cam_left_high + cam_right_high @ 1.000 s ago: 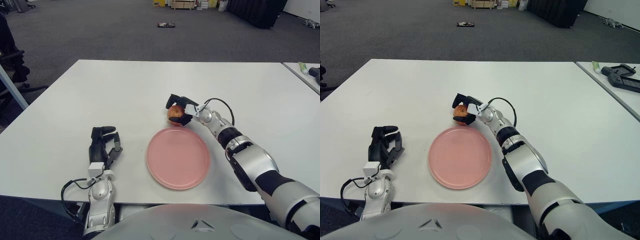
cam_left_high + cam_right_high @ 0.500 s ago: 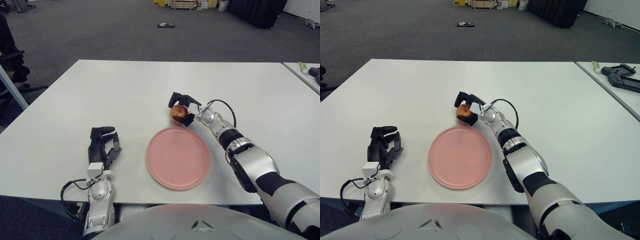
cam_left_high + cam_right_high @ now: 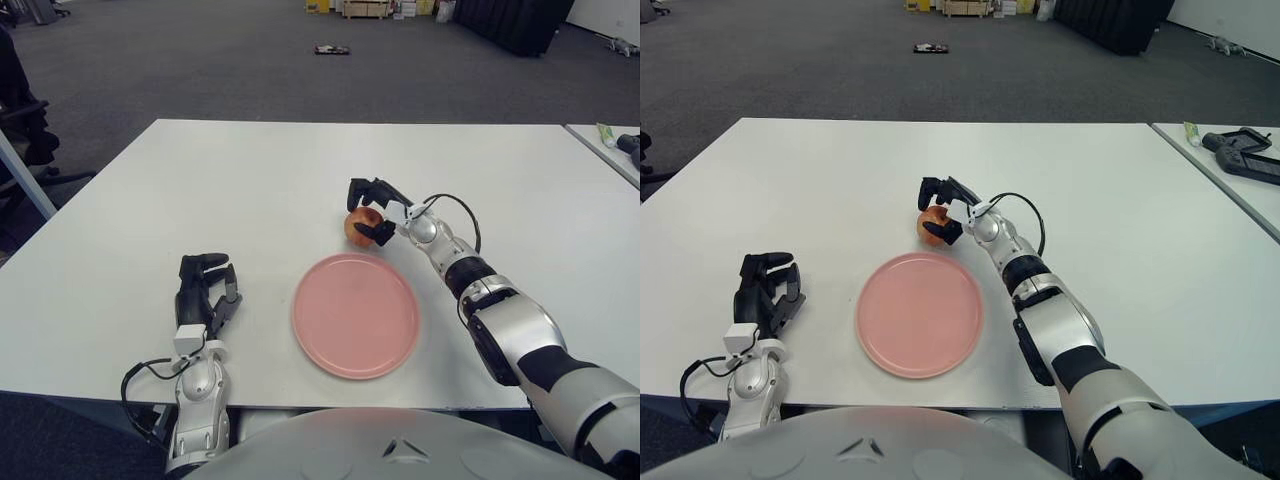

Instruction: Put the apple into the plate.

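Observation:
A red-yellow apple (image 3: 361,225) is just beyond the far rim of the pink plate (image 3: 355,316), near the middle of the white table. My right hand (image 3: 374,212) reaches in from the right and is shut on the apple, fingers over its top and thumb at its near right side. I cannot tell whether the apple touches the table. The plate has nothing on it. My left hand (image 3: 204,290) shows left of the plate near the table's front edge, fingers relaxed and holding nothing.
A second table at the right edge carries a black device (image 3: 1243,152) and a green tube (image 3: 1193,130). A dark office chair (image 3: 22,130) stands off the table's left side. Grey carpet lies beyond the far edge.
My right hand has shifted slightly to the right with the apple in it, along the plate's far rim. The left hand and the plate have stayed put.

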